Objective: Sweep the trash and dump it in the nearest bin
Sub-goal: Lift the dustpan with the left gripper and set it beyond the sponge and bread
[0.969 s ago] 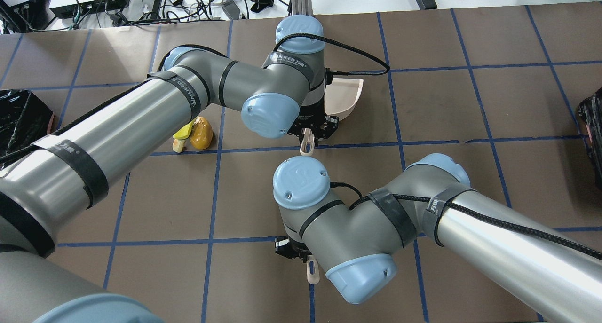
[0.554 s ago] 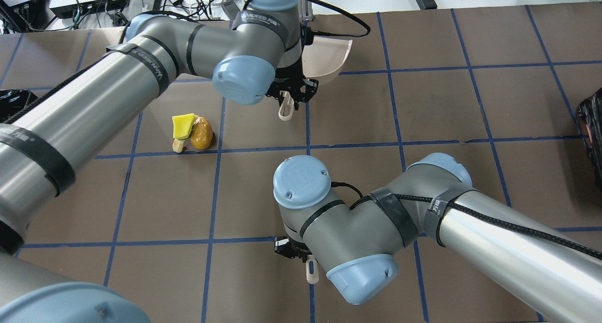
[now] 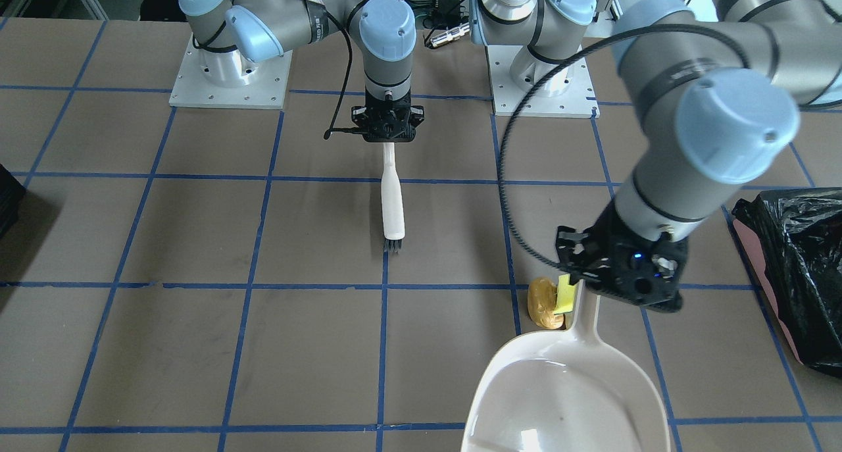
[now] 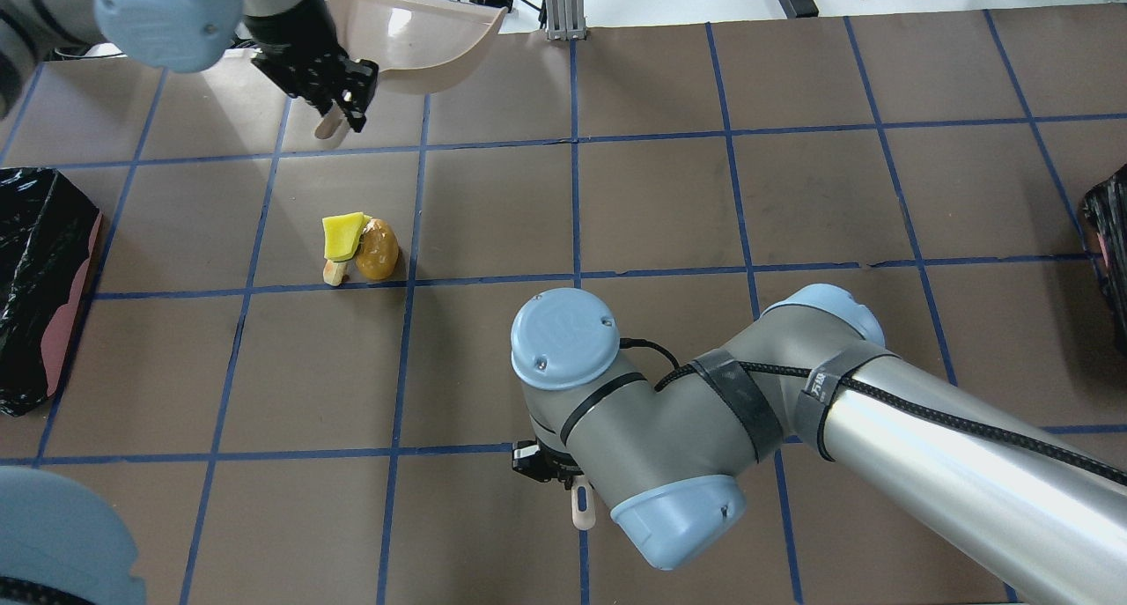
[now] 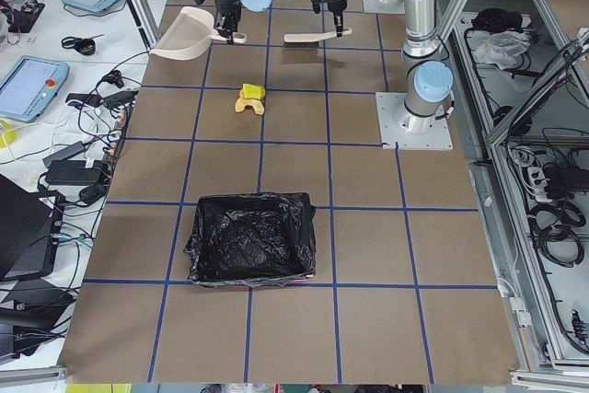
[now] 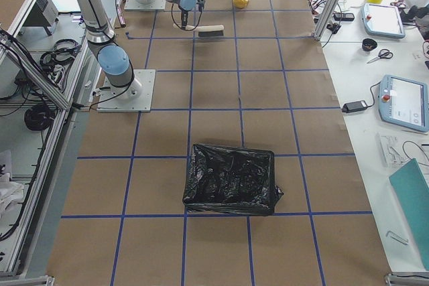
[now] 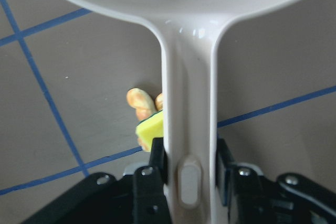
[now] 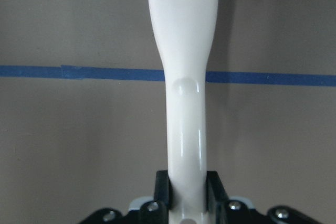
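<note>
The trash, a brown lump with a yellow-green wedge and a small tan slice (image 4: 361,248), lies on the table left of centre; it also shows in the front view (image 3: 546,304). My left gripper (image 4: 339,103) is shut on the handle of a beige dustpan (image 4: 414,37), held in the air beyond the trash at the table's far edge. In the left wrist view the handle (image 7: 189,103) crosses over the trash (image 7: 142,108). My right gripper (image 3: 388,126) is shut on a white brush (image 3: 393,205) near the robot's side. The pink, black-bagged bin (image 4: 35,288) stands at the left edge.
A dark black object (image 4: 1109,253) sits at the table's right edge. The brown table (image 4: 669,200) has a grid of blue tape lines. Cables and devices (image 4: 176,6) lie beyond the far edge. My right arm (image 4: 704,438) spans the near right part.
My left arm has carried the dustpan from the table's middle up and over towards the trash. The right arm and brush have not moved.
</note>
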`<state>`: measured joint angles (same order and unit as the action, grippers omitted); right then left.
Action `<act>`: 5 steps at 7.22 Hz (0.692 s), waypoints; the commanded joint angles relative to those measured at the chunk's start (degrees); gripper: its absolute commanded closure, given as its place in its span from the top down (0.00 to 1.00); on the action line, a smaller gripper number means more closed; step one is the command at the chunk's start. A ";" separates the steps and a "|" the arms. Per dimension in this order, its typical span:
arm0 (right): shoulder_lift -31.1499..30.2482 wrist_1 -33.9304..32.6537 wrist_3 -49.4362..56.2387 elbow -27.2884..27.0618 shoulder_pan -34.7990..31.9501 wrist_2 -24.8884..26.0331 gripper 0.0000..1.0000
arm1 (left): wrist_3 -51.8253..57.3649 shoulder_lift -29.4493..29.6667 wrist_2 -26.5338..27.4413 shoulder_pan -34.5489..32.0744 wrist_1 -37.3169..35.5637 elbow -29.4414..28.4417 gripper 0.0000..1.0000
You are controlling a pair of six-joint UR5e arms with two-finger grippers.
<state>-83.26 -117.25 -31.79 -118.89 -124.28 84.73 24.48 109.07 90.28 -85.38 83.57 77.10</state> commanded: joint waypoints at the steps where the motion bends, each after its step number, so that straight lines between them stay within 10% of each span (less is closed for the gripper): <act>1: -0.15 2.44 -1.59 2.33 0.00 -0.09 0.00 | 22.42 -2.19 0.60 11.32 6.14 0.68 0.00; 5: 0.98 2.92 -21.00 6.73 -1.92 -5.50 0.00 | 71.46 -1.42 10.88 28.73 -0.96 3.48 0.00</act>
<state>-83.26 -113.45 -47.76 -112.88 -125.08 82.87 80.61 106.56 99.92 -62.67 88.62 78.77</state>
